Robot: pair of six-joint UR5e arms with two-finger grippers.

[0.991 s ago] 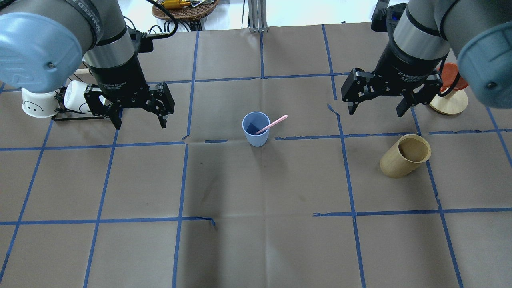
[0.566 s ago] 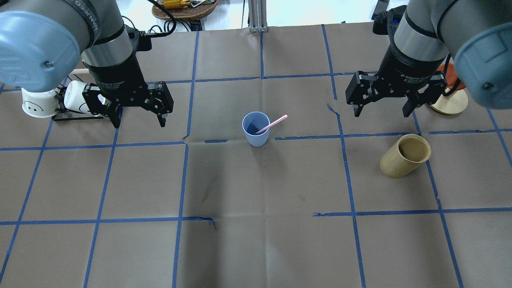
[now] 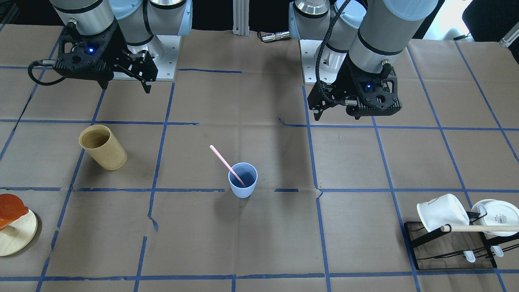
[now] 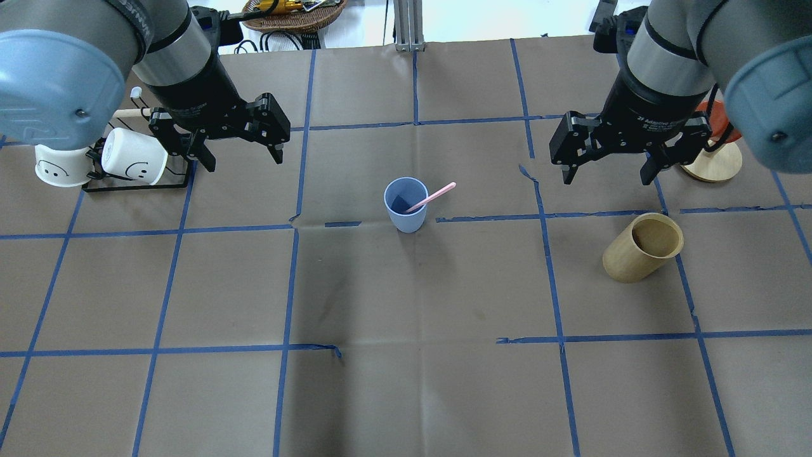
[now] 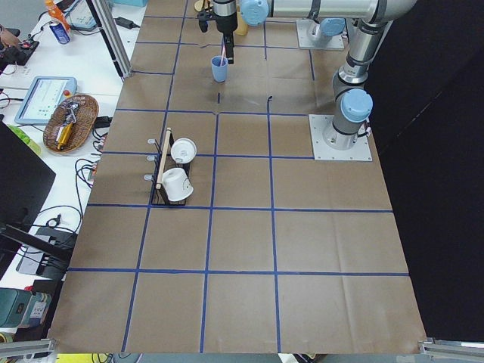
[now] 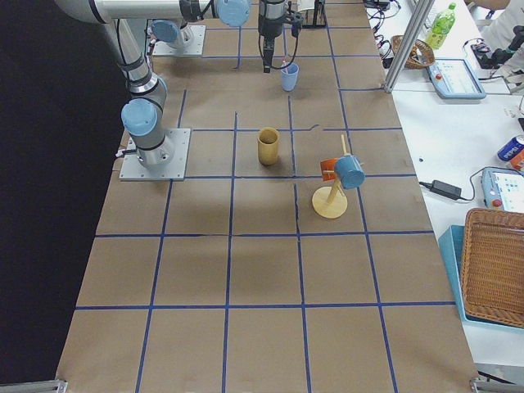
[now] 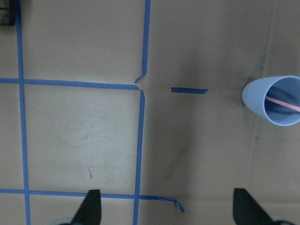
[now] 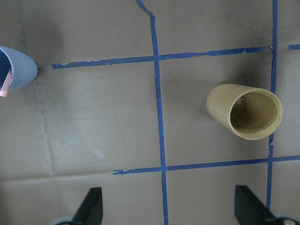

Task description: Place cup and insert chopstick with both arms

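Note:
The light-blue cup stands upright near the table's middle, also in the front view. A thin pale-pink chopstick stands in it and leans over the rim. My left gripper is open and empty, raised to the cup's left and beyond it. My right gripper is open and empty, raised to the cup's right. The left wrist view shows the cup at its right edge. The right wrist view shows the cup at its left edge.
A tan wooden cylinder stands upright below my right gripper, also in the right wrist view. A black rack with white mugs sits at far left. A wooden stand with an orange piece sits at far right.
My left gripper has moved away toward the table's far side and slightly right, uncovering the mug rack. My right gripper has shifted slightly. Both stay open. Cup and chopstick have not moved.

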